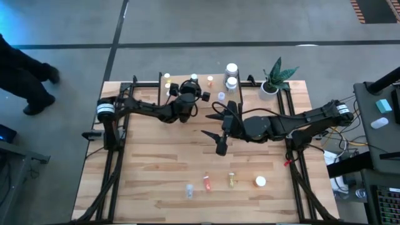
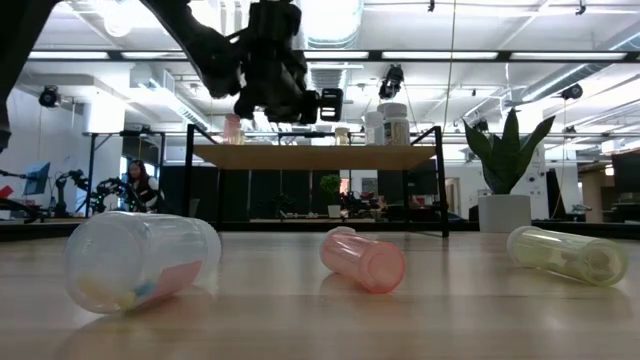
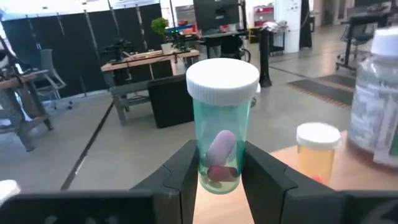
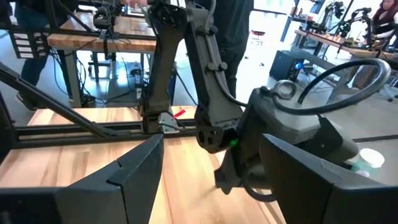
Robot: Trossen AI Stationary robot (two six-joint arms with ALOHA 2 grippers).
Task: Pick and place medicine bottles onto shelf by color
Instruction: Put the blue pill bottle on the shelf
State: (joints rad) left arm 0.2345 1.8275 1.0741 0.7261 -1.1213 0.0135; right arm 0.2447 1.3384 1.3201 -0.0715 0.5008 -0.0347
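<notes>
Left hand: pinching a clear-bluish bottle with a white cap, held upright above the shelf
Bottle axis: vertical, cap up, so I judge it goes straight down onto the board
Neighbour: an orange bottle stands just beside it
Right hand: spread and empty, over the counter middle
Nearer arm: the left, already at the shelf

both arms were dark and chunky, each with a white band near its base. the right gripper had flat black fingers.
</notes>
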